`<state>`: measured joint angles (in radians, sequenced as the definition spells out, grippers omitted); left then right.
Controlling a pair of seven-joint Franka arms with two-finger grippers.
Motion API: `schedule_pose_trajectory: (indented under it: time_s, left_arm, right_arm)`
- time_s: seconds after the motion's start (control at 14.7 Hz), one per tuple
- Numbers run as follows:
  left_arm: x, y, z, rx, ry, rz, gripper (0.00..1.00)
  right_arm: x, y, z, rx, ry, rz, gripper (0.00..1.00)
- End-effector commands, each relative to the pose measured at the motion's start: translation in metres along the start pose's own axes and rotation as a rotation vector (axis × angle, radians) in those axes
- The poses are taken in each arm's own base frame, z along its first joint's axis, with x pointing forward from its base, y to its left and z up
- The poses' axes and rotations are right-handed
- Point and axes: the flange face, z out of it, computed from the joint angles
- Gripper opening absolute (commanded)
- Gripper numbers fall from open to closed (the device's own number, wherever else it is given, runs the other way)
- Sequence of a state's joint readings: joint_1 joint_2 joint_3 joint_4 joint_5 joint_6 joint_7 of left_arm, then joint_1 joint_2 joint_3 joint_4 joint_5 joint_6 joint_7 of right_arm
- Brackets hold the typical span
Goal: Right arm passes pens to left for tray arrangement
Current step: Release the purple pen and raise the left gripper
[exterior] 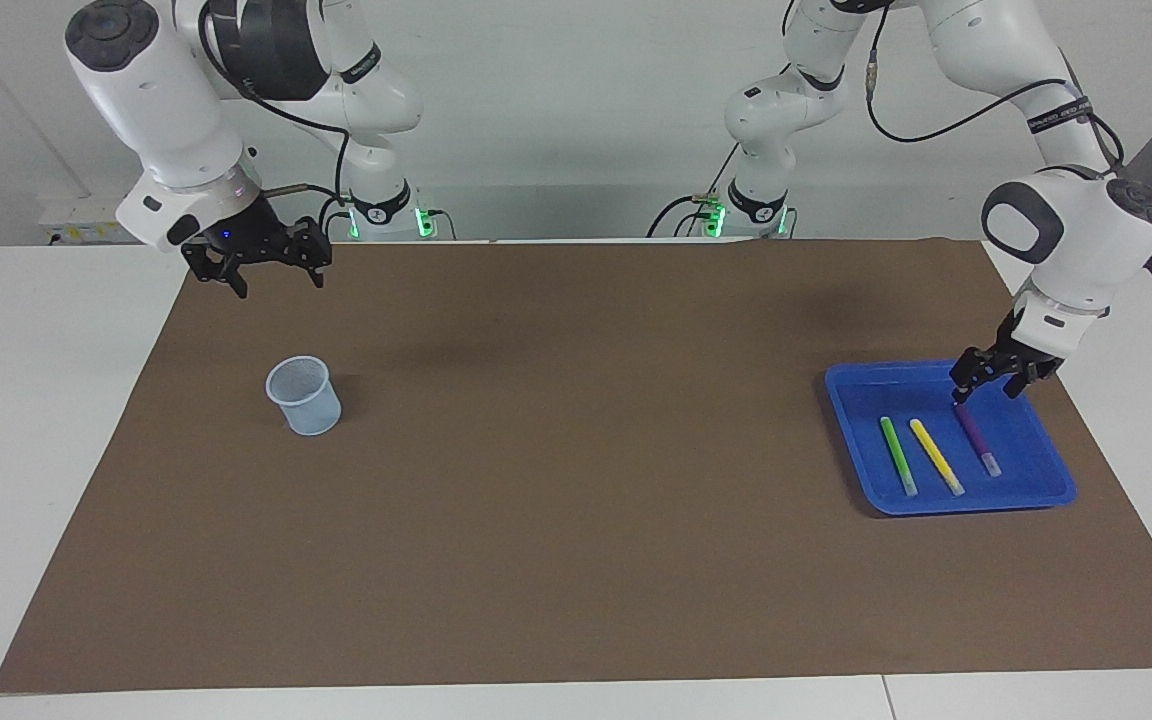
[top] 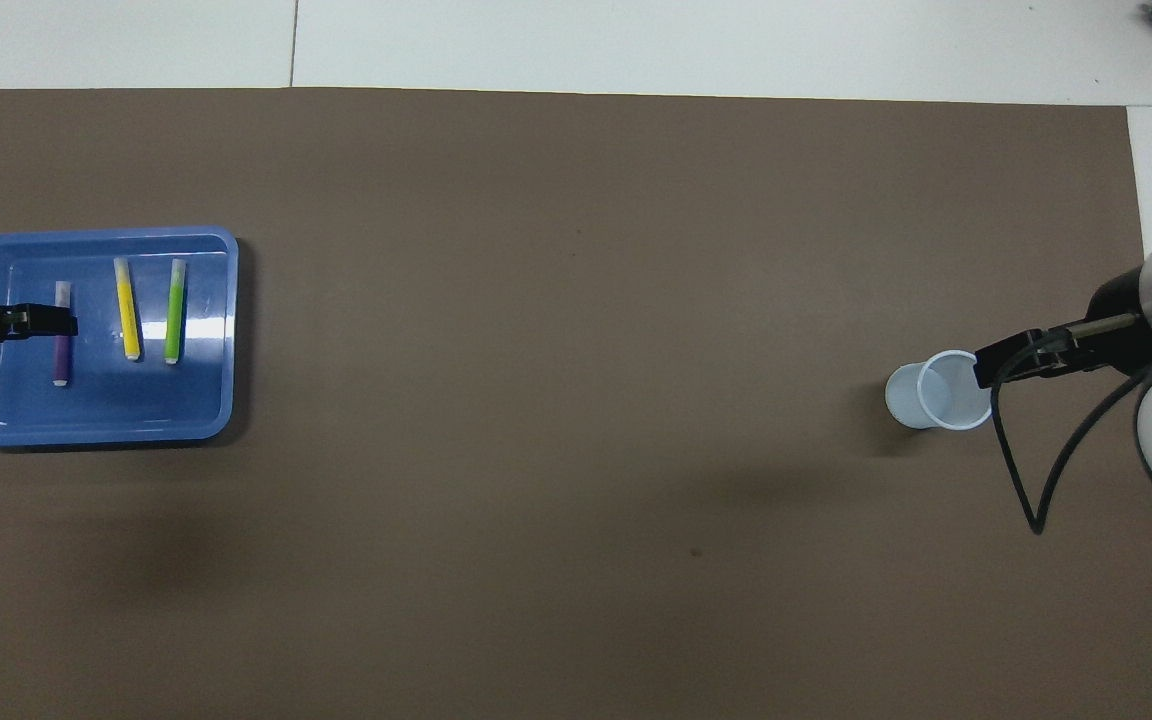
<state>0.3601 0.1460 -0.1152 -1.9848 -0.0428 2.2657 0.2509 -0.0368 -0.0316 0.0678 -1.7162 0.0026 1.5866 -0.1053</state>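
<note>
Currently, the tray (exterior: pixel 1036 490) sits on the brown mat (exterior: pixel 576 500) at the left arm's end of the desk (exterior: pixel 36 400). It holds 3 pens lying flat, side by side and apart from one another. Read on the overhead view as a clock face, each pen runs along the 12-to-6 line. The yellow pen (exterior: pixel 937 456) occupies the middle position. The green pen (exterior: pixel 899 455) lies at its 3 o'clock, and the purple pen (exterior: pixel 976 438) lies at its 9 o'clock.

The left hand (exterior: pixel 986 387) hangs over the tray's left side on the overhead view, above the middle of the purple pen. Its fingers stand apart and grasp nothing; all 3 pens rest on the tray floor.

The right hand (exterior: pixel 271 278) waits in the air at the right arm's end of the desk, over the mat. Its fingers are spread and it is empty. On the facing view, the mesh cup (exterior: pixel 304 396) stands upright on the mat at the 6 o'clock of that hand.
</note>
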Motion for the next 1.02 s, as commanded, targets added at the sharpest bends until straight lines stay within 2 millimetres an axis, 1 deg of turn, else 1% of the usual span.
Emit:
schedule_pose_trajectory:
  time_s: [0.0,0.2,0.41,0.61,0.75,0.89,0.95]
  left_arm:
    - [-0.004,0.006,-0.023,0.007,-0.016,0.002,0.96]
    - [0.001,0.013,-0.04,0.002,-0.029,0.011,0.97]
    - [0.003,0.025,-0.06,0.001,-0.032,0.027,0.98]
    - [0.003,0.046,-0.085,0.003,-0.019,0.063,1.0]
    - [0.002,0.05,-0.096,0.005,-0.019,0.072,1.0]
    - [0.006,0.064,-0.108,0.001,-0.034,0.097,1.0]
    - [0.005,0.066,-0.113,0.003,-0.036,0.101,1.0]
  right_arm:
    - [0.001,0.003,-0.004,-0.022,0.013,0.007,1.0]
    - [0.001,0.003,-0.004,-0.022,0.013,0.007,1.0]
    - [0.001,0.003,-0.004,-0.022,0.013,0.007,1.0]
    - [0.001,0.003,-0.004,-0.022,0.013,0.007,1.0]
    - [0.001,0.003,-0.004,-0.022,0.013,0.007,1.0]
    - [0.001,0.003,-0.004,-0.022,0.013,0.007,1.0]
    - [0.001,0.003,-0.004,-0.022,0.013,0.007,1.0]
